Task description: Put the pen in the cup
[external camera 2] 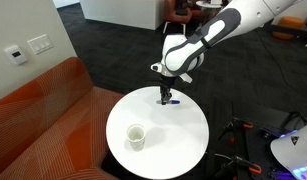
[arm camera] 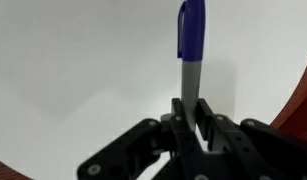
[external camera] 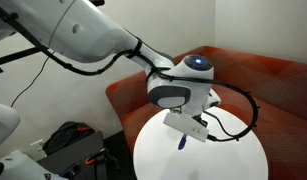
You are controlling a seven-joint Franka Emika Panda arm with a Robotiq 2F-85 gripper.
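Observation:
My gripper (arm camera: 190, 112) is shut on the pen (arm camera: 190, 45), a slim marker with a grey barrel and a blue cap that points away from the jaws in the wrist view. In an exterior view the pen (external camera: 181, 143) is held about level in the gripper (external camera: 183, 128) just above the round white table (external camera: 233, 160). In an exterior view the gripper (external camera 2: 167, 94) holds the pen (external camera 2: 168, 100) over the far part of the table (external camera 2: 183, 140). The white paper cup (external camera 2: 136, 135) stands upright on the table's near left part, well apart from the gripper. The cup is out of the wrist view.
An orange sofa (external camera 2: 43, 120) curves round the table and also shows in an exterior view (external camera: 263, 80). A black bag (external camera: 68, 135) lies on the floor beside the table. Dark equipment and cables (external camera 2: 243, 140) stand by the table's edge.

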